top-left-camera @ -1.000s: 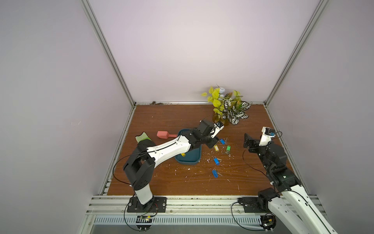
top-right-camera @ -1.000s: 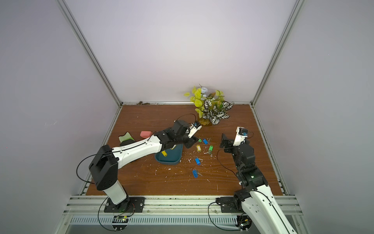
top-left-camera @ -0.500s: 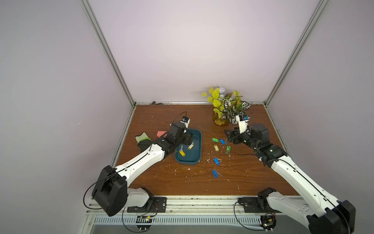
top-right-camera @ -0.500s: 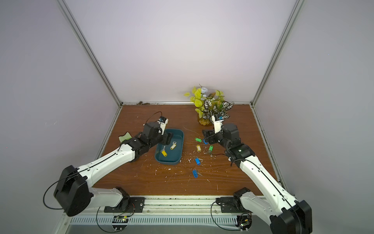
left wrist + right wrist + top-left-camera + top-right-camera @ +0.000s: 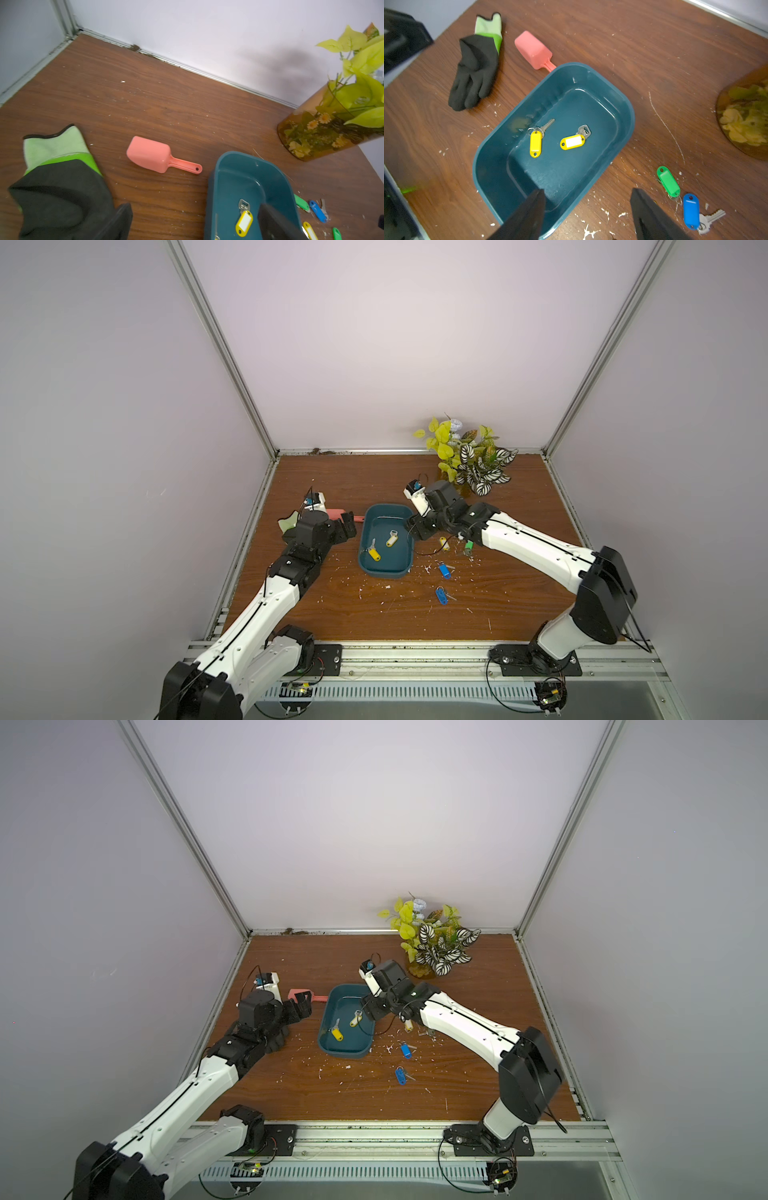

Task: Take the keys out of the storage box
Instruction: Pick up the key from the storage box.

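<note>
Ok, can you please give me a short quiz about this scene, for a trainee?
1. How many keys lie in the box?
2. True or false: the scoop lies inside the box.
3. The tags of the keys in the box are: A blue, B yellow, C green.
Key: 1. two; 2. false, it lies outside the box; 3. B.
</note>
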You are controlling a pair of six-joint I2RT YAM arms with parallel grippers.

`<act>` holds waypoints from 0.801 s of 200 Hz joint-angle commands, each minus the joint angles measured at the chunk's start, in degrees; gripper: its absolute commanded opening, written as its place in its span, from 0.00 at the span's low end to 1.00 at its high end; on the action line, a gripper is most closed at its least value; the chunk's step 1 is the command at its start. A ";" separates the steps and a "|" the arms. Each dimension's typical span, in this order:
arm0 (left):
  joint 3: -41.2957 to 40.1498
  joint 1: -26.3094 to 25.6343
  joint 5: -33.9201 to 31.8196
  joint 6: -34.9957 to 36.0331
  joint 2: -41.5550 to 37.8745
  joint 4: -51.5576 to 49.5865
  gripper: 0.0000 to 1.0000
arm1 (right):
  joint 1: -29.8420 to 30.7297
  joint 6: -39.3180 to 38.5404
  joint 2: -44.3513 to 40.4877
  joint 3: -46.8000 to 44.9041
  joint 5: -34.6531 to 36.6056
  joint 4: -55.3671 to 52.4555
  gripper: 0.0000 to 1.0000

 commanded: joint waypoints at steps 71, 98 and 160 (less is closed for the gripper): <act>-2.13 0.97 -7.32 -3.79 -4.47 -2.36 0.98 | 3.12 -6.90 26.76 27.98 4.23 -17.05 0.67; -2.12 0.97 -7.36 -3.75 -4.20 -2.73 0.98 | 3.05 -6.84 31.65 32.64 5.81 -17.40 0.63; -1.24 0.96 -8.39 -2.18 -4.46 -3.86 0.98 | 3.08 -3.55 38.01 38.67 6.35 -21.71 0.40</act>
